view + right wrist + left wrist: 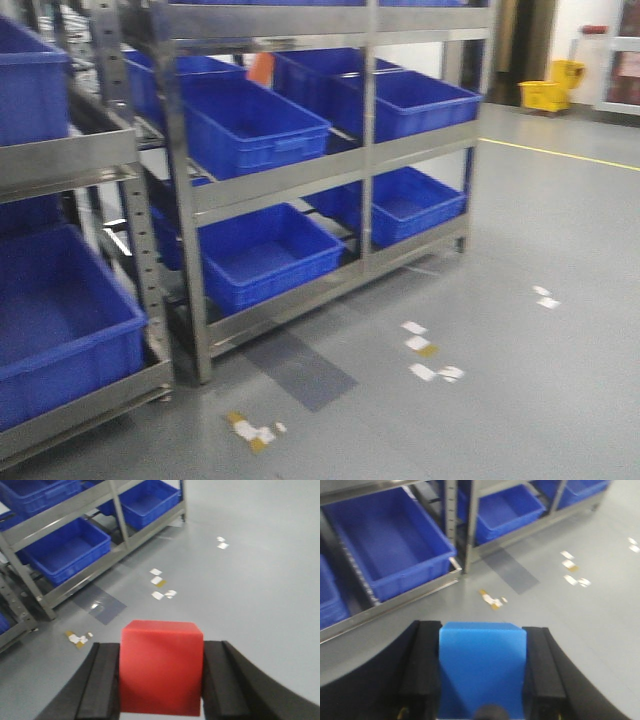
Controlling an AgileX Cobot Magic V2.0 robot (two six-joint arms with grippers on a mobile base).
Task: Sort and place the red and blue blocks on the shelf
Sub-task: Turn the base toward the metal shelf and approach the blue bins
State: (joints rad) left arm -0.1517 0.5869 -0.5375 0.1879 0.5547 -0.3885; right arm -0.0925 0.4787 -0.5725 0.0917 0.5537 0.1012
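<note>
My left gripper (482,645) is shut on the light blue block (482,670), held between its black pads above the grey floor. My right gripper (161,652) is shut on the red block (161,667), also held above the floor. The steel shelf (290,185) stands ahead and to the left in the front view, with tiered rails. It also shows in the left wrist view (462,530) and the right wrist view (75,510). Neither gripper shows in the front view.
Large dark-blue crates (250,125) fill the shelf tiers, with more at the left (55,330). White and yellow tape scraps (425,350) and a dark floor patch (300,370) mark the grey floor. A yellow mop bucket (550,90) stands at the far right.
</note>
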